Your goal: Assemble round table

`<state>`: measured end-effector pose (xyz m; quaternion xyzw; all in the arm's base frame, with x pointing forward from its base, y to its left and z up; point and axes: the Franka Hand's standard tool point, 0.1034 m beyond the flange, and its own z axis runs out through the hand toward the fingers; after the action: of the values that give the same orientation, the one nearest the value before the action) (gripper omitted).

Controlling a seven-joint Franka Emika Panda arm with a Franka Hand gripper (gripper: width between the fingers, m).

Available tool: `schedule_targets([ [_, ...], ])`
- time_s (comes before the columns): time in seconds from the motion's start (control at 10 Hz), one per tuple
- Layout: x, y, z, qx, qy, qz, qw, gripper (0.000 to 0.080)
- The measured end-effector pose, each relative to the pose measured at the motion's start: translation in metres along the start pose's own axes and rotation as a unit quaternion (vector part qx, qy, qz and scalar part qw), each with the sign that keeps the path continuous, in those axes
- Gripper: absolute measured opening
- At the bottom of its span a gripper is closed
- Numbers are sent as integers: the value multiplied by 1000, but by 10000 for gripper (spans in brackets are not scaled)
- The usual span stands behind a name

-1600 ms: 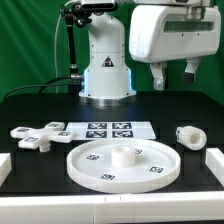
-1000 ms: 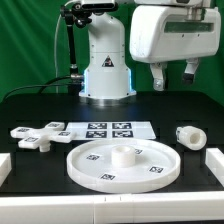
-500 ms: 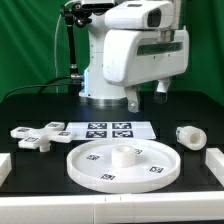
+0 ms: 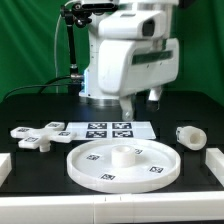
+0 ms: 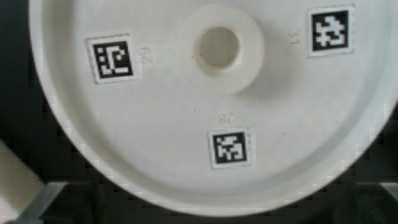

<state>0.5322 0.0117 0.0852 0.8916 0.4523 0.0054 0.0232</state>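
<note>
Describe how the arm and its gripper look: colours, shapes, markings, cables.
The white robot arm is glossy, built of bulky rounded shells, with a dark band across the wrist housing. Its white base column carries a blue-lit mark. The gripper has two short greyish fingers. A thin black cable runs beside the base.

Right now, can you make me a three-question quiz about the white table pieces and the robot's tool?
1. Where is the cross-shaped foot?
A. to the exterior view's left of the round disc
B. on top of the disc
C. on the floor

2. How many tags show on the disc in the wrist view?
A. one
B. three
C. six

3. What is the tool doing?
A. gripping the foot
B. squeezing a screw
C. hanging open and empty

Answers:
1 A, the foot lies beside the disc, apart from it.
2 B, three tags sit around the hub.
3 C, its fingers are apart with nothing between them.
</note>
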Motion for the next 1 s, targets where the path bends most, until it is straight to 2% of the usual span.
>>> schedule_targets([
  [0.2,-6,3,16,1,4,-4,1000,650],
  [0.4,-11,4,32,7,3,-6,1000,650],
  [1.0,-21,-3,63,29,-9,-1,1000,650],
])
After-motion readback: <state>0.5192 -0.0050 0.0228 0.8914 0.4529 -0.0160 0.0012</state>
